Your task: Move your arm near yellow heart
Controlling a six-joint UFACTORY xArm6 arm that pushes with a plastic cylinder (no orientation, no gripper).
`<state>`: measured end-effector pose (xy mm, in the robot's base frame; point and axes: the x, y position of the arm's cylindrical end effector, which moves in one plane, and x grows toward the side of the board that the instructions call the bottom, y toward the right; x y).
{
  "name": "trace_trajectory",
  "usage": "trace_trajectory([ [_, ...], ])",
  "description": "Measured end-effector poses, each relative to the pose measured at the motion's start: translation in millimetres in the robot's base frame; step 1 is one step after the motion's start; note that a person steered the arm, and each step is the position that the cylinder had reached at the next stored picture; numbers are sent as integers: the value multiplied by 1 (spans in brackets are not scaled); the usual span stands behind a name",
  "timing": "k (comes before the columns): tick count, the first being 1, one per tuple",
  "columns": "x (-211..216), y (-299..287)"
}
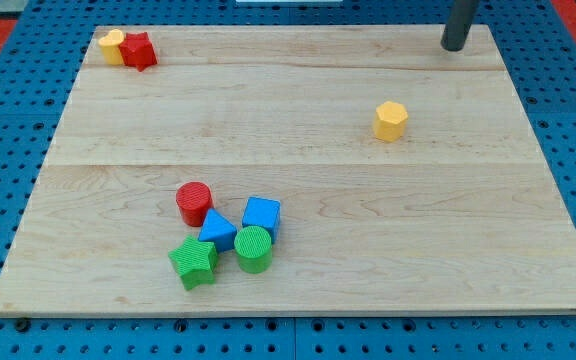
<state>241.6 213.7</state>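
Dark rod cut off by the view's top, with my tip (454, 47) down near the board's (298, 290) far right corner; no jaws to be made out on it, so apart or together cannot be told. Well apart from it, tucked in the far left corner: yellow heart (112, 46), its outline small and hard to read, touching the red star (140, 50), which is on the side towards the tip. Elsewhere: yellow hexagon (391, 120) alone towards the right edge, and near the near edge a tight cluster of red cylinder (194, 203), blue cube (262, 215), blue block (217, 230) of unclear shape, green cylinder (253, 249) and green star (194, 263).
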Motion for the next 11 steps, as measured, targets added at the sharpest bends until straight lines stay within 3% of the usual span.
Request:
trace_trajectory([
  [2, -21, -76],
  [6, -26, -110],
  [7, -22, -127],
  [8, 13, -165],
  [9, 58, -237],
  [11, 73, -495],
])
